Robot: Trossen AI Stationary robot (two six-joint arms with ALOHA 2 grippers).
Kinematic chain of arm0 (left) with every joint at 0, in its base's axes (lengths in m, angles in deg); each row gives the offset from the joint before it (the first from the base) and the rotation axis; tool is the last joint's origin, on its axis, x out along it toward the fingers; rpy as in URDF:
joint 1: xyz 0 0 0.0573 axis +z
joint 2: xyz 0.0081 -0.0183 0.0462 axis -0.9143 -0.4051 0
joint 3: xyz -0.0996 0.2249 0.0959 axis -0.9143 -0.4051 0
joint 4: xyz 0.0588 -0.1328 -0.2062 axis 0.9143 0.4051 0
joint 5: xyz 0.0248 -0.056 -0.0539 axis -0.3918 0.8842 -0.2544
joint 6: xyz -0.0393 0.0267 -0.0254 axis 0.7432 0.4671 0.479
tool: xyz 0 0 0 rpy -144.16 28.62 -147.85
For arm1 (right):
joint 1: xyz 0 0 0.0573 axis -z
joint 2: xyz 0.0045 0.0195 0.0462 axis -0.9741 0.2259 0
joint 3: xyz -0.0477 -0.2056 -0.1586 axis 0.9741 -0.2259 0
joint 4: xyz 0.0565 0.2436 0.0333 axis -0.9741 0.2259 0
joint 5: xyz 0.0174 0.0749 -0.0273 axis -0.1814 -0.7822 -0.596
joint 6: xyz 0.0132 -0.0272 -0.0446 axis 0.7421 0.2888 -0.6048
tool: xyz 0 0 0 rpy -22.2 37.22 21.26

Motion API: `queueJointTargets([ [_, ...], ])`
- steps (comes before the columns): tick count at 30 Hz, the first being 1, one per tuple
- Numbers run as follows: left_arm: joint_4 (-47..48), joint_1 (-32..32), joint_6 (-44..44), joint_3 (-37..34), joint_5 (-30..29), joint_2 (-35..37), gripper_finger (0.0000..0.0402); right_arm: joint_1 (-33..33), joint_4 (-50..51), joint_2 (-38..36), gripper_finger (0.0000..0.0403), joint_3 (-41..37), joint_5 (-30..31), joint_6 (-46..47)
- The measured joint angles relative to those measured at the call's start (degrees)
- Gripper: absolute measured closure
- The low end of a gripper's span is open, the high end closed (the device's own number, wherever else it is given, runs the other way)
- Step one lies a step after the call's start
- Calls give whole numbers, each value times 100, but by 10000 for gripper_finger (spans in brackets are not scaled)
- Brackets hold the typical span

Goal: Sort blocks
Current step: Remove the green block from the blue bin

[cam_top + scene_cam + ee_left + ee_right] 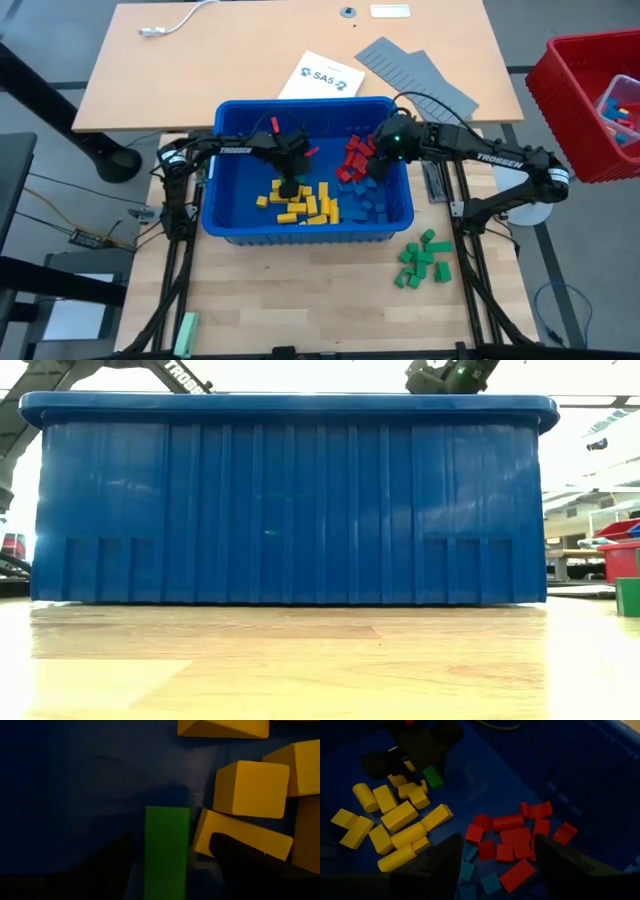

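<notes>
High view shows a wooden table (300, 300) with a blue bin (306, 232) at its middle, the landmark for everything else. Both arms reach into the bin. Inside it, yellow blocks (300, 203) lie toward the left arm's side, red blocks (356, 157) toward the far right, and blue blocks (368, 200) just below the red ones. A heap of green blocks (424, 260) sits on the table outside the bin's near right corner. The left gripper (165, 851) is low over the yellow blocks, its fingers part open around a single green block (167, 851). The right gripper (495, 860) hangs above the red and blue blocks, fingers part open and empty.
</notes>
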Motion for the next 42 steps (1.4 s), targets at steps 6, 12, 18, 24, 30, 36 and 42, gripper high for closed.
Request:
queueJointTargets([
  [6, 192, 18, 157, -20, -170, 190, 128, 0, -96, 0, 172, 0, 2, -108],
  [12, 375, 121, 124, -31, -218, 209, 133, -20, -276, 0, 172, 0, 2, -107],
  [18, 190, 201, 20, -31, -178, 192, 133, -25, -573, 3, 172, 0, 4, -316],
  [24, 120, 210, 158, -44, -10, 383, 133, 26, -964, 39, 172, 0, 25, -557],
  [30, 120, 231, -16, -44, -279, 400, 133, 149, -1145, 39, 172, 0, 66, -902],
  [36, -48, 227, -17, -154, -140, 330, 133, 370, -1143, 39, 172, 0, 61, -1145],
  [42, -138, 273, 2, -220, -92, 287, 133, 509, -1326, 39, 172, 0, 9, -1177],
])
